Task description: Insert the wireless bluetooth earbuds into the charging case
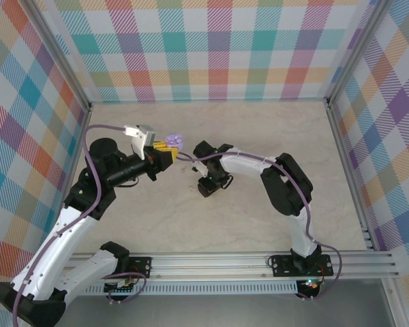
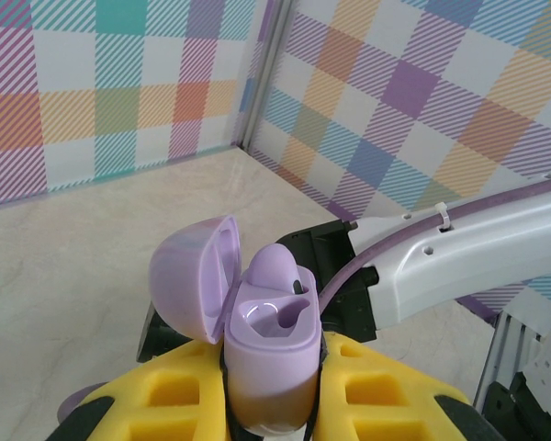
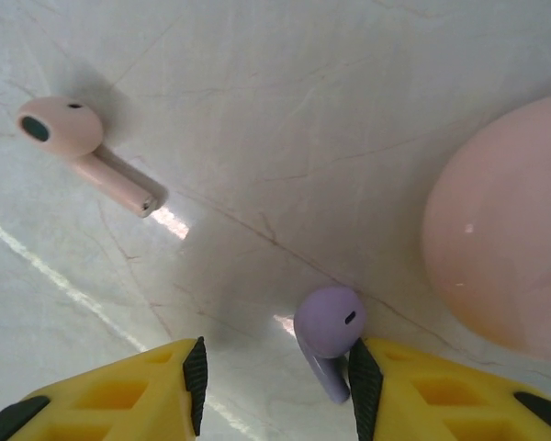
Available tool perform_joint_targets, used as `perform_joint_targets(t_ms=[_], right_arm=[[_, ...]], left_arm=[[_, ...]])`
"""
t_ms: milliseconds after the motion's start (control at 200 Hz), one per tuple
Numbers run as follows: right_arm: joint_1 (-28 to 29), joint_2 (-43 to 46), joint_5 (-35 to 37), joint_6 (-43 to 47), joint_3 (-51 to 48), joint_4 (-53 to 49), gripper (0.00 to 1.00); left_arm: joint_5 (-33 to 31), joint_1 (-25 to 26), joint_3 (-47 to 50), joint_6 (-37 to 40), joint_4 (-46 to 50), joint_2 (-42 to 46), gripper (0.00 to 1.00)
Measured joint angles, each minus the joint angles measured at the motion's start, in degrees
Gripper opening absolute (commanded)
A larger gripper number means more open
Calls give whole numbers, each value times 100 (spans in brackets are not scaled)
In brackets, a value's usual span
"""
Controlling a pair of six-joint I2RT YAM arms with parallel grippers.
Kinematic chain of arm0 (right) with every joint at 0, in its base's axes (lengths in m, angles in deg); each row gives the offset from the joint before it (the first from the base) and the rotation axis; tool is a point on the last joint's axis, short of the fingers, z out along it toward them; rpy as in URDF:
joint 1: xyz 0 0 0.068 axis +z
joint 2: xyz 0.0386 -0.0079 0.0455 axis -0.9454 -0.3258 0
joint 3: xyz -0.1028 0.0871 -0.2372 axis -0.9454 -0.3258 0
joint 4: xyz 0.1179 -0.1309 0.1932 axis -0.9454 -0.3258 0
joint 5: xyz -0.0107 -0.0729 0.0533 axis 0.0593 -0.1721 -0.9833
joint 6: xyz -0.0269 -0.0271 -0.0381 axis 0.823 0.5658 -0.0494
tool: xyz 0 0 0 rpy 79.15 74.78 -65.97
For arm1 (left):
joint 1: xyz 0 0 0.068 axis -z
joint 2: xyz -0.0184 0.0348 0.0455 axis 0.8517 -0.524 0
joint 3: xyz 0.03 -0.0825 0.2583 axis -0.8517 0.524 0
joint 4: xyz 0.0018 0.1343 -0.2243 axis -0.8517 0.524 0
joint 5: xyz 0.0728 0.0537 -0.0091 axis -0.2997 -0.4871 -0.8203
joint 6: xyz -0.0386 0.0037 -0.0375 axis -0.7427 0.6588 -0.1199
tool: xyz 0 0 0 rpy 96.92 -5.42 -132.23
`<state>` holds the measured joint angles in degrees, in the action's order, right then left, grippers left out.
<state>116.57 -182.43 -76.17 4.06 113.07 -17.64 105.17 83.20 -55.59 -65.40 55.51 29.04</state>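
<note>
My left gripper (image 2: 271, 409) is shut on the purple charging case (image 2: 268, 354), held upright above the table with its lid (image 2: 191, 276) swung open to the left. One purple earbud (image 2: 277, 268) sits in the far slot; the near slot is empty. From above, the case (image 1: 175, 142) shows at the tip of the left gripper (image 1: 165, 154). My right gripper (image 3: 275, 381) stands open, low over the table. A second purple earbud (image 3: 329, 322) lies between its jaws, touching the right pad, with a wide gap to the left pad. A pink earbud (image 3: 64, 133) lies further off to the left.
A pink rounded case (image 3: 510, 230) rests on the table just right of the right gripper. The right arm (image 2: 459, 248) crosses close behind the held case. Checkered walls enclose the marble table (image 1: 259, 129) on three sides.
</note>
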Motion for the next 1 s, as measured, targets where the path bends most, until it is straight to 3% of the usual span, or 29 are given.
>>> perform_joint_targets(t_ms=[290,1000], right_arm=[[44,0,-103,-177,52,-151,46],[271,-673,960,-605,1097,-686,35]], left_arm=[[-42,0,35,0,4,15,6],[-42,0,63,7,2,55,6]])
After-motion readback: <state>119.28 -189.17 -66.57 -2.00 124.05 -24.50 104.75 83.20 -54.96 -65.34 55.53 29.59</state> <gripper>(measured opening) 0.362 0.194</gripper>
